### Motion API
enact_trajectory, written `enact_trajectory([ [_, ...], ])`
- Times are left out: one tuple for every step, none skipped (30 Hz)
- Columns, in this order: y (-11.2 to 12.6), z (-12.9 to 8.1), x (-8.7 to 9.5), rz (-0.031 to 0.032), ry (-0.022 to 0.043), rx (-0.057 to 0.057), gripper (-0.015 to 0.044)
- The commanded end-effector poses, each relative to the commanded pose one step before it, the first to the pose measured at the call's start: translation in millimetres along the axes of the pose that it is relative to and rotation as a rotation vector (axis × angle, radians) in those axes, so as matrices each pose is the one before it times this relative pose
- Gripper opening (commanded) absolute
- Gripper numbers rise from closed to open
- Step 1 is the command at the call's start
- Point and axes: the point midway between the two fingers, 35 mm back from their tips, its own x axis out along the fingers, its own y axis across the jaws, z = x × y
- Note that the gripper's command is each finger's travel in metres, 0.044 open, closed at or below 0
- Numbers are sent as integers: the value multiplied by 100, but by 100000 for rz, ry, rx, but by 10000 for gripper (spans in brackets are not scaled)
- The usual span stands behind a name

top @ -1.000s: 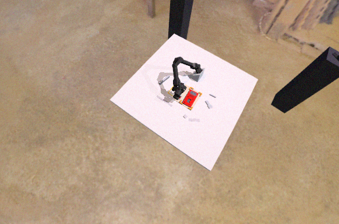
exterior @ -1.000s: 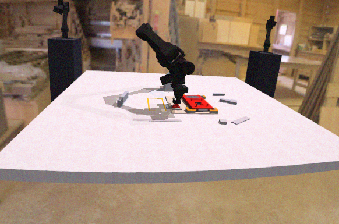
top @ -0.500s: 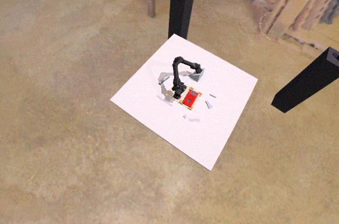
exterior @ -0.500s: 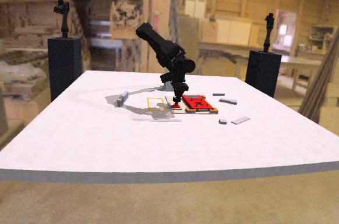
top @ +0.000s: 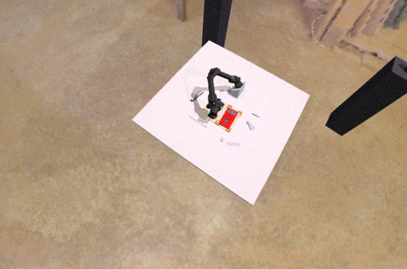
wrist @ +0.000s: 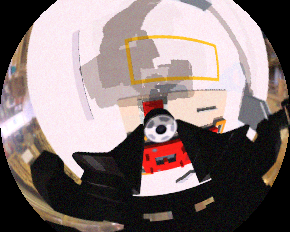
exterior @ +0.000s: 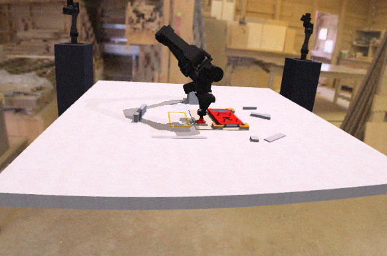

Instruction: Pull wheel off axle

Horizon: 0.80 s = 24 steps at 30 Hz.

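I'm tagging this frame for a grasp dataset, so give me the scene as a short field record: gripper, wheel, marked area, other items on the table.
gripper: shut on the wheel, pointing down over the tan base board
wheel: grey with a dark hub, between the fingers, low over its red mount; whether it is off the axle cannot be told
marked area: yellow outline, left of the board in the exterior view, nothing in it
other items: red plate; grey blocks

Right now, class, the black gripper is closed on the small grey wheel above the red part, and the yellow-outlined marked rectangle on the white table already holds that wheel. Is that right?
One thing is wrong: the yellow-outlined marked rectangle holds no wheel. The wrist view shows the small grey wheel between the fingers of the black gripper, above the red part. The gripper is indeed closed on it.
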Motion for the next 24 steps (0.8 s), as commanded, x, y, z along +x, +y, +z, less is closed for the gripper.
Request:
enact_trajectory([
  [47,-41,-379,409,254,12,0],
  [0,-1,-33,10,-2,-5,0],
  [0,0,-33,10,-2,-5,0],
  [0,0,-33,10,-2,-5,0],
  [0,0,-33,10,-2,-5,0],
  [0,0,-33,10,-2,-5,0],
  [0,0,-33,10,-2,-5,0],
  [0,0,-33,10,-2,-5,0],
  [0,0,-33,10,-3,-5,0],
  [0,0,-33,10,-3,-5,0],
  [-1,0,-33,10,-3,-5,0],
  [-1,0,-33,10,-3,-5,0],
  [-1,0,-33,10,-3,-5,0],
  [-1,0,-33,10,-3,-5,0],
  [-1,0,-33,10,-3,-5,0],
  [-1,0,-33,10,-3,-5,0],
  [-1,0,-33,10,-3,-5,0],
  [-1,0,-33,10,-3,-5,0],
  [-1,0,-33,10,-3,-5,0],
  [-1,0,-33,10,-3,-5,0],
  [-1,0,-33,10,-3,-5,0],
  [-1,0,-33,10,-3,-5,0],
  [-1,0,-33,10,-3,-5,0],
  [-1,0,-33,10,-3,-5,0],
])
